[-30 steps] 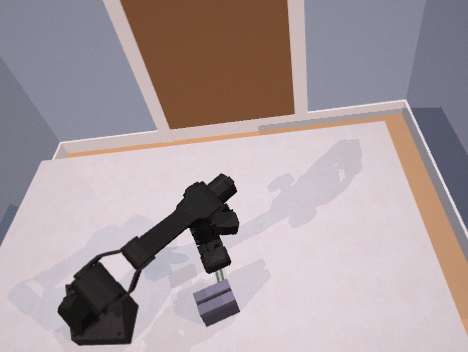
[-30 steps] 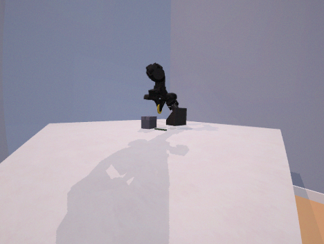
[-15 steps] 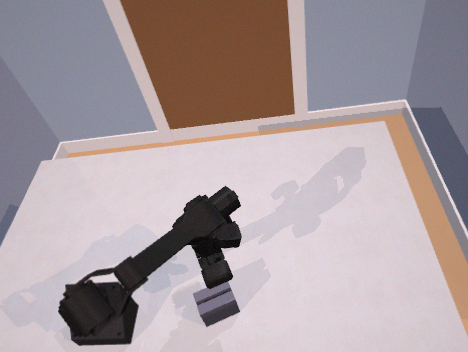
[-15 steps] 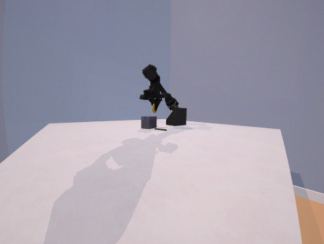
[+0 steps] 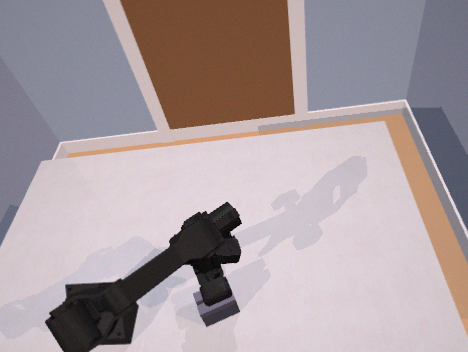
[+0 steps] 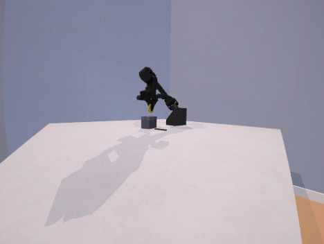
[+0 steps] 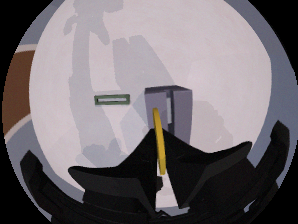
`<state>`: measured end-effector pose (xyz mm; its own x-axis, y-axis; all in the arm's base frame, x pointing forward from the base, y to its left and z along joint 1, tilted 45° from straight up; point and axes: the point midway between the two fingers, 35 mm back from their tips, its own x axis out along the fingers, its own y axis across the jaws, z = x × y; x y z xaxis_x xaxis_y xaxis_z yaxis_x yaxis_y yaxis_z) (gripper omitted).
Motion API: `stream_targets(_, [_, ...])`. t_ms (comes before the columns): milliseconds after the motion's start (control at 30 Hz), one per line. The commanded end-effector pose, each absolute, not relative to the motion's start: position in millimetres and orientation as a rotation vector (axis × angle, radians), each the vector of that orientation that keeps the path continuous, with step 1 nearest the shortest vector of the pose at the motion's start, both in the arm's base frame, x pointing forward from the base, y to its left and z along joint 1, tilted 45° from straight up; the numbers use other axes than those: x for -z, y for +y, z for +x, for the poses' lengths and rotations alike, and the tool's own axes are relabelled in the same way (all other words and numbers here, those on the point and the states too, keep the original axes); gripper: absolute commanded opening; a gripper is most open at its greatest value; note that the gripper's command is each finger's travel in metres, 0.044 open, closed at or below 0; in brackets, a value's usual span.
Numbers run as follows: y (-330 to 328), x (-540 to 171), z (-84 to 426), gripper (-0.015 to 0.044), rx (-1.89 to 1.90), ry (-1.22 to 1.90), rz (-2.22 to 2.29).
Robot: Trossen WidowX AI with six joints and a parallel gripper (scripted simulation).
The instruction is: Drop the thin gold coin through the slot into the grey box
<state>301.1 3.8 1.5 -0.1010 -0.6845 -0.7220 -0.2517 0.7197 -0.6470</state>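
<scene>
The gold coin is upright, its thin edge showing in the wrist view. My gripper is shut on the coin, which sticks out beyond the fingertips. In the exterior view the coin hangs a little above the closed grey box. In the wrist view the coin's far end overlaps the lid left of the slot, and its edge runs roughly along the slot, slightly turned. The dark-green holder is empty beside the box. In the top view the arm hides the coin, the fingertips and the holder.
The arm's base stands on the white table, left of the box in the top view and right of it in the exterior view. The arm's shadows fall across the table.
</scene>
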Motion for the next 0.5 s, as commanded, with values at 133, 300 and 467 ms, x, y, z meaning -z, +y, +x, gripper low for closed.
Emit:
stream_targets(133, [-11.5,-15.5,294.1,0.0000,0.433,1.680,-0.768])
stream_targets(300, [-12.4,-16.2,294.8,0.0000,0.434,1.678,-0.765])
stream_targets(467, [-10.6,-14.4,296.4,0.0000,0.435,1.676,-0.761])
